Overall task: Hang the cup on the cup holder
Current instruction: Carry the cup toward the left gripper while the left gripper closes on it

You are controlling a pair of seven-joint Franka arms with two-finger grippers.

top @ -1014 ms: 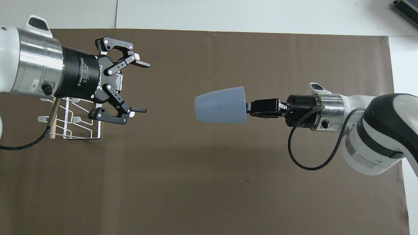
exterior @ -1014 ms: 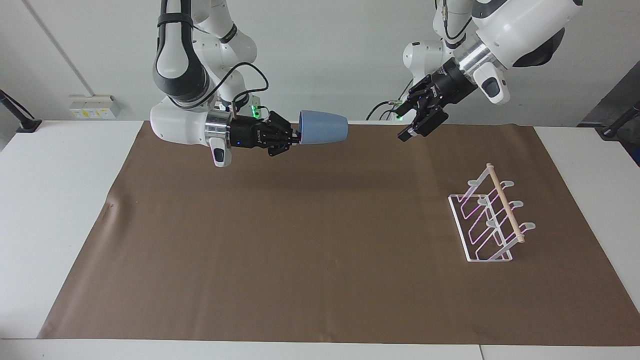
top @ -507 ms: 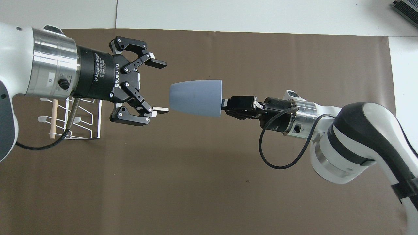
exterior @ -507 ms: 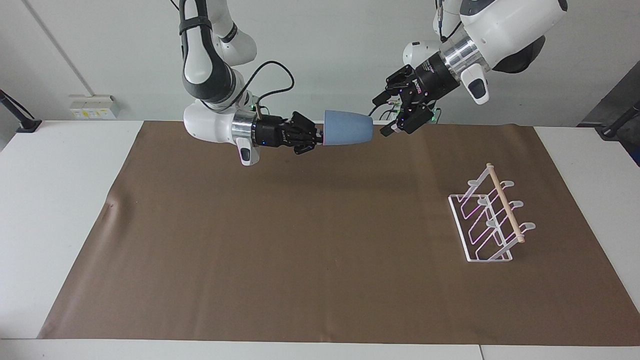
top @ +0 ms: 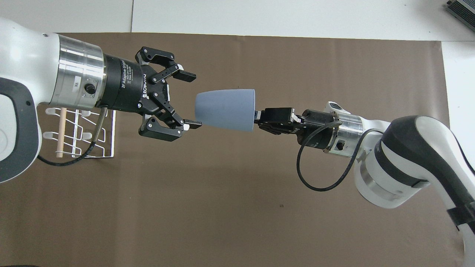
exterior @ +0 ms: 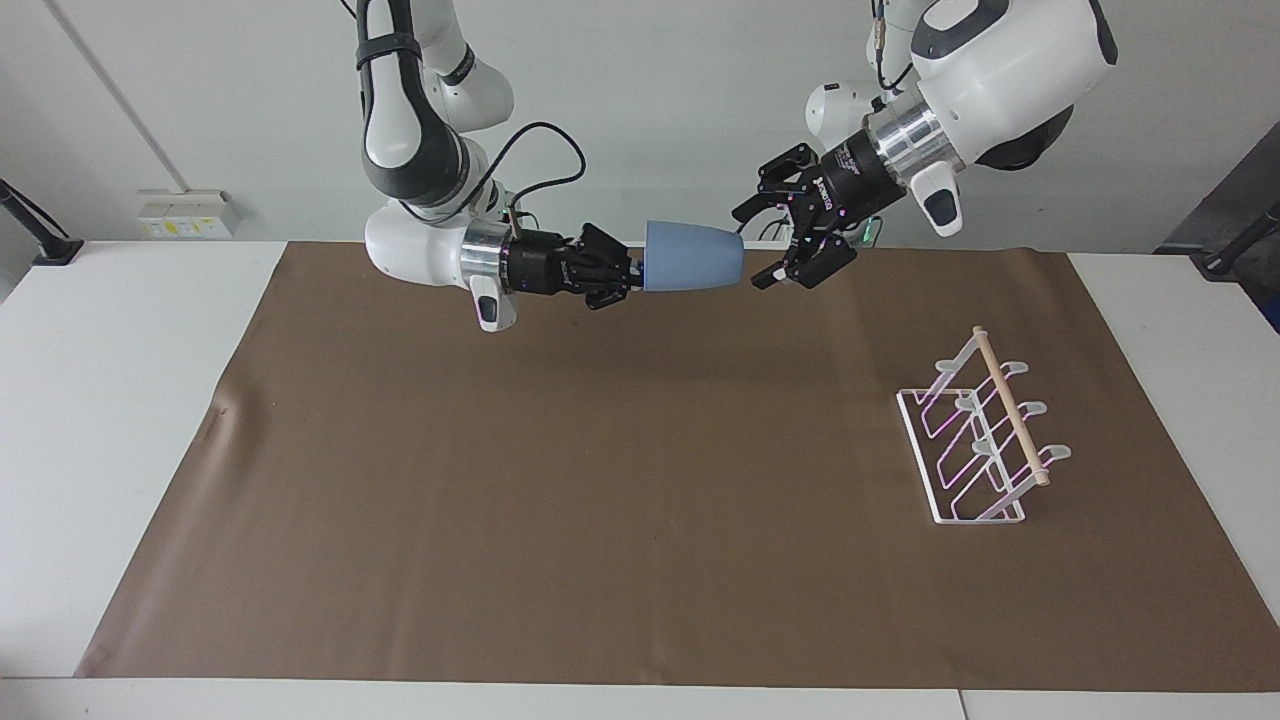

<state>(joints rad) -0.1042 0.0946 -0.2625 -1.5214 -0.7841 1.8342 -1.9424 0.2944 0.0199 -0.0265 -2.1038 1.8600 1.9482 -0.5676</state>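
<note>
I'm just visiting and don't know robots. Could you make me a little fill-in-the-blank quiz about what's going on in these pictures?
1. The light blue cup is held up in the air, lying on its side, by the ____ gripper.
2. The left gripper has its fingers ____ around the cup's rounded base.
3. The white cup holder has ____ cups hanging on it.
4. The cup holder stands on a ____ mat.

Missing words: right; open; no; brown

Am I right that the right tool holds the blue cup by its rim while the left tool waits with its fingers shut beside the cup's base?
Not quite: the overhead view shows the left tool open, its fingers spread at the base of the cup. The right tool does grip the rim.
</note>
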